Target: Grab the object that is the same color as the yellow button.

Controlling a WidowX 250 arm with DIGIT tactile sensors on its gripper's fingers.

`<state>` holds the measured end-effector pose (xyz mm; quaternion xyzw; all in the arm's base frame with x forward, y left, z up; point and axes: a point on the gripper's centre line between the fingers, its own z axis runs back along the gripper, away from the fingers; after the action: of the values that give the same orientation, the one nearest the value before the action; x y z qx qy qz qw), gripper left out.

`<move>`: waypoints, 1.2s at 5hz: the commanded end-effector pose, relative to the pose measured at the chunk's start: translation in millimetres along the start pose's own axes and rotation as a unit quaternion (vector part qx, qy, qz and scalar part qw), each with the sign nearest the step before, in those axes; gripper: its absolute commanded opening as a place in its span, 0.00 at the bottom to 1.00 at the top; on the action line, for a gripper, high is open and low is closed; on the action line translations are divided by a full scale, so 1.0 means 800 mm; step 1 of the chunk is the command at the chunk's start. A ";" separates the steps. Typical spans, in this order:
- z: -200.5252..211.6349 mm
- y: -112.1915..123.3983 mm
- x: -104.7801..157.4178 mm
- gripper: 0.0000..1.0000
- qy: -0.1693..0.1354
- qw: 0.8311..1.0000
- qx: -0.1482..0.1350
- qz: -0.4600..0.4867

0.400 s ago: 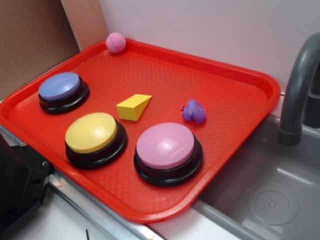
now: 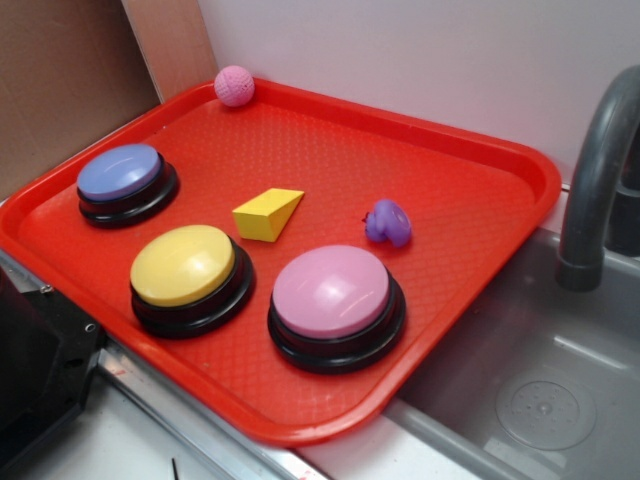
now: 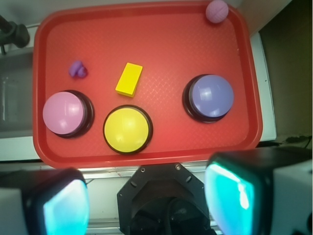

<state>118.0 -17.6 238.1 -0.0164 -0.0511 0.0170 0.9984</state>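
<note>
Across most of both views you have the red tray (image 2: 470,160), sitting beside a grey sink (image 2: 530,380) with a dark faucet (image 2: 600,170) at its far side. On the tray, largest first: the pink button (image 2: 331,292) at the near edge, the yellow button (image 2: 183,265) just beside it, and the blue button (image 2: 120,172) well apart toward the corner by the brown board (image 2: 60,80). Then comes the yellow wedge (image 2: 267,213), between the yellow button and the tray's middle, touching nothing. Smaller again are the pink ball (image 2: 234,86), resting against the far rim, and the purple toy (image 2: 387,222), near the pink button.

Only the exterior view shows you the wedge's slope: its thick end faces the yellow button and it thins toward the far rim. From the wrist view it reads as a plain rectangle (image 3: 129,79), long axis tilted slightly off the tray's short direction, one short end toward the yellow button (image 3: 127,129).

Only the wrist view shows you the pincer (image 3: 146,200): two wide-spread fingers (image 3: 234,193) with teal pads, released, holding nothing, high above the tabletop off the tray's near edge. The exterior view shows no pincer.

You will find no readable writing on anything.
</note>
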 end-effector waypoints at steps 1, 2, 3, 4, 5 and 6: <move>-0.082 -0.013 0.081 1.00 -0.008 1.000 0.015 0.026; -0.136 -0.009 0.107 1.00 -0.009 0.994 -0.040 0.102; -0.176 -0.008 0.103 1.00 0.026 0.976 -0.025 0.213; -0.207 -0.004 0.094 1.00 0.027 0.974 -0.013 0.226; -0.226 0.000 0.093 1.00 0.019 0.975 -0.004 0.221; -0.239 -0.006 0.103 1.00 0.014 0.979 -0.006 0.201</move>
<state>213.4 -29.1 48.2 -0.0279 -0.0129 0.2208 0.9748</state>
